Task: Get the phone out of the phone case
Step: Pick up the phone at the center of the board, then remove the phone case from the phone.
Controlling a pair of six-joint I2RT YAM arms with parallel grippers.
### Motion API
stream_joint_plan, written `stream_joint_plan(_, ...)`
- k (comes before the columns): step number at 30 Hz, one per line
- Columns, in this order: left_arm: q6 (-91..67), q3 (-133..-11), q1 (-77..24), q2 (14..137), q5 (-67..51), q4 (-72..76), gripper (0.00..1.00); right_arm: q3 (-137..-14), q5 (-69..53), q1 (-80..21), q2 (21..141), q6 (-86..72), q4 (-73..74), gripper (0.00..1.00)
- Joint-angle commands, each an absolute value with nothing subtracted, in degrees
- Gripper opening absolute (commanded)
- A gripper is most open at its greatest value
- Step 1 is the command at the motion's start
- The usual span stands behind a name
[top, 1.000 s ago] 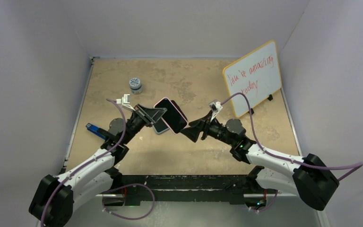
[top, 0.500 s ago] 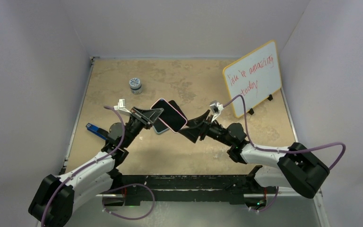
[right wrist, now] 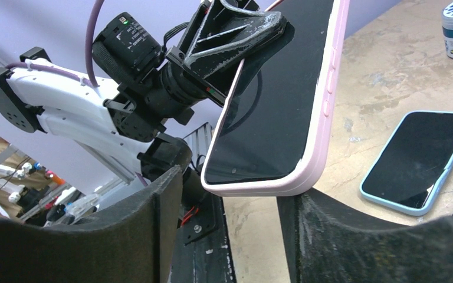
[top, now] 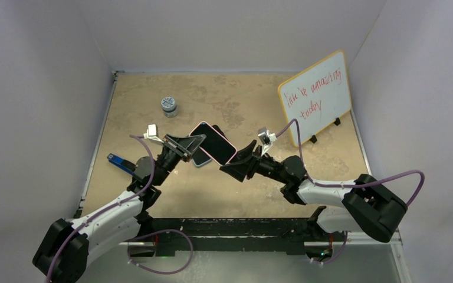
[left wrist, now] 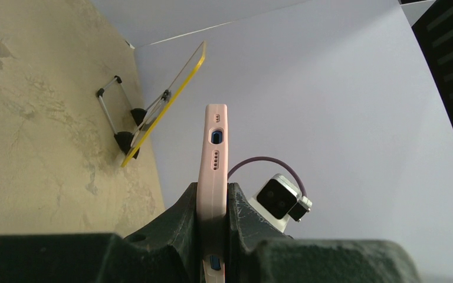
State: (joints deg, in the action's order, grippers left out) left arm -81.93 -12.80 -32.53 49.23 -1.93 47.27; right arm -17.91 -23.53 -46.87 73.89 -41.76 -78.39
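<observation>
Right wrist view shows you the right gripper (right wrist: 230, 190) closing in, jaws still apart, around the phone (right wrist: 271, 100) in its pink case (right wrist: 325, 112), which the left gripper (left wrist: 212, 203) clamps in mid-air, ready for the pull.

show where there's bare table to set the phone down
Free: the far strip between jar and whiteboard; the near strip between left arm and right arm. Crowded: the middle, where the pink phone hangs above a blue phone.
</observation>
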Motion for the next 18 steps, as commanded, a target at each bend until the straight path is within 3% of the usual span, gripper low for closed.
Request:
stream_joint_plan(1,-83.96,-13.82,-33.34,47.64,-0.89,53.61,0.0,-19.63,-23.95,-47.3,73.79,-39.56,-82.56,0.57)
stream_joint_plan(10,-82.58,-14.75,-34.58,48.17,-3.34,51.39,0.0,-19.95,-22.11,-47.28,73.96,-37.47,-81.86,0.47)
stream_joint_plan(18,-78.83,-15.77,-34.48,47.95,-6.87,46.27,0.0,-20.7,-24.68,-47.24,73.41,-31.03,-77.0,0.18)
